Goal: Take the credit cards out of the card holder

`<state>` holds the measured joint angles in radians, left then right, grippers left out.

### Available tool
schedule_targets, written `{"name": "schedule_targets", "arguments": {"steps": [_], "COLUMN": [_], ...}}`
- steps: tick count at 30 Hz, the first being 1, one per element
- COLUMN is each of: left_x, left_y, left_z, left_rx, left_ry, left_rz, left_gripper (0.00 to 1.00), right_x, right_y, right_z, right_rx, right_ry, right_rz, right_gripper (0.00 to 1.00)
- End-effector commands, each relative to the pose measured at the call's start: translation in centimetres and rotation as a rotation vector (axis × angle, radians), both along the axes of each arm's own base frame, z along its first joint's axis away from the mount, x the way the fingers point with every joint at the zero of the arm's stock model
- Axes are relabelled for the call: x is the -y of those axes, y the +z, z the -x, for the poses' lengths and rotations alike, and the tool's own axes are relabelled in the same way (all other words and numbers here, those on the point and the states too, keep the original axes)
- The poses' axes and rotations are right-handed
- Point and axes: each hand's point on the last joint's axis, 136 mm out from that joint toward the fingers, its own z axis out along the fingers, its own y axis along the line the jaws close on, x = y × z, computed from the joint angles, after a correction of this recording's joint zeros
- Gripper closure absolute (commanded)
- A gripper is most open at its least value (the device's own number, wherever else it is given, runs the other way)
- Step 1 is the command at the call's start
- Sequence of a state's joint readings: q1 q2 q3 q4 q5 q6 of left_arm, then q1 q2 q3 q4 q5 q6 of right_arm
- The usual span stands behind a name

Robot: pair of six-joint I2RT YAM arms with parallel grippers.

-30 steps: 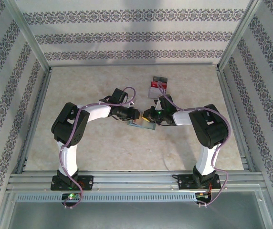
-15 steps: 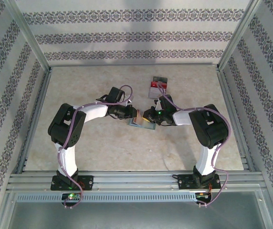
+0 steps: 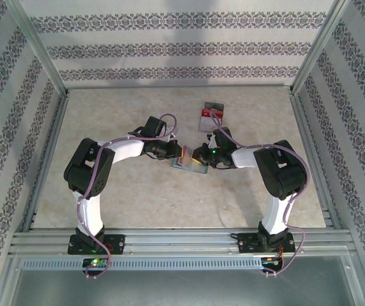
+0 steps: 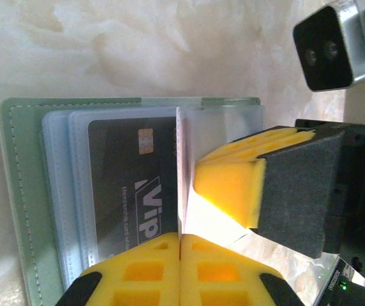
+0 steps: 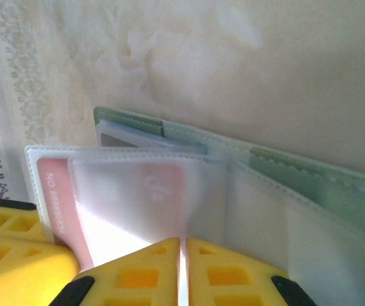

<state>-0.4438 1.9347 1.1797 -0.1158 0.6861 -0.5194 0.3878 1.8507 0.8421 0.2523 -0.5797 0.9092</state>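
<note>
The card holder [image 3: 193,167] lies open on the table between both grippers; its grey-green border [image 4: 16,191] frames clear sleeves. A dark "VIP" credit card [image 4: 126,185] lies flat in one sleeve. One clear sleeve leaf stands upright with a pink credit card [image 5: 53,191] in it. My left gripper [image 3: 182,153] [image 4: 181,239] is shut on that leaf's thin pinkish edge [image 4: 181,159]. My right gripper [image 3: 200,155] [image 5: 181,245] is nearly shut, empty, over a clear sleeve [image 5: 170,191] of the holder, facing the left one. The right finger [image 4: 233,185] stands close beside the upright leaf.
A red, grey and dark stack of cards [image 3: 211,115] lies on the table just behind the right gripper. Metal rails [image 3: 170,239] run along the near edge and sides, with patterned walls beyond. Bare beige tabletop [image 3: 119,115] spreads to the left and back.
My left gripper has closed on the upright leaf. The right gripper has stayed nearly shut in place.
</note>
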Motion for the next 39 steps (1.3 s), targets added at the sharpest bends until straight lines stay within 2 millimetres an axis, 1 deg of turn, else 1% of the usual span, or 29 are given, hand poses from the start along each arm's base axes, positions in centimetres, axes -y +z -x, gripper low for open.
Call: {"name": "schedule_targets", "arguments": {"steps": [1,5,8,11,13,15,17,19,22,25,28,30,33,37,39], "left_x": [-1.0,-0.8,-0.4,0.1,0.5,0.9,1.2,1.6,1.9,2.1,2.4,2.5,2.8,2.9,3.0], "left_y": [0.7,1.0,1.4,1.6,1.7,1.7,1.8,1.8,1.5,1.2,1.0,0.6,0.1,-0.5,-0.7], "left_z": [0.0,-0.1,-0.1,-0.1,0.0,0.0,0.1,0.1,0.2,0.3,0.3,0.3,0.6,0.7,0.8], "left_rx": [0.032,0.038,0.039,0.043,0.041,0.039,0.039,0.041,0.034,0.029,0.028,0.023,0.009,-0.002,-0.005], "left_ry": [0.007,0.007,0.003,-0.002,-0.009,-0.017,-0.025,-0.033,-0.042,-0.051,-0.057,-0.062,-0.081,-0.096,-0.095], "left_rz": [-0.031,-0.021,-0.001,0.010,0.016,0.024,0.025,0.026,0.021,0.009,-0.001,-0.013,-0.031,-0.045,-0.045], "left_gripper": [0.95,0.97,0.98,0.98,0.98,0.97,0.89,0.86,0.81,0.71,0.65,0.60,0.55,0.54,0.54], "right_x": [1.9,3.7,4.4,4.3,3.7,2.9,2.4,2.2,2.1,1.9,1.7,1.5,0.9,0.3,-0.1], "right_y": [0.1,-0.1,0.8,2.5,3.7,4.8,5.5,5.8,5.9,6.0,5.9,6.0,6.8,7.8,8.0], "right_z": [0.4,1.1,1.1,0.8,0.6,0.3,0.1,-0.3,-0.6,-0.6,-0.5,-0.5,-0.7,-1.2,-1.4], "right_rx": [0.013,0.005,0.035,0.079,0.095,0.108,0.119,0.127,0.127,0.127,0.121,0.121,0.136,0.153,0.150], "right_ry": [-0.019,-0.021,-0.022,-0.011,0.001,0.017,0.022,0.020,0.017,0.021,0.023,0.024,0.024,0.024,0.031], "right_rz": [0.074,0.156,0.165,0.146,0.109,0.071,0.059,0.056,0.053,0.052,0.050,0.031,-0.021,-0.060,-0.066], "right_gripper": [0.87,0.87,0.87,0.82,0.77,0.74,0.71,0.69,0.69,0.67,0.66,0.66,0.69,0.78,0.83]}}
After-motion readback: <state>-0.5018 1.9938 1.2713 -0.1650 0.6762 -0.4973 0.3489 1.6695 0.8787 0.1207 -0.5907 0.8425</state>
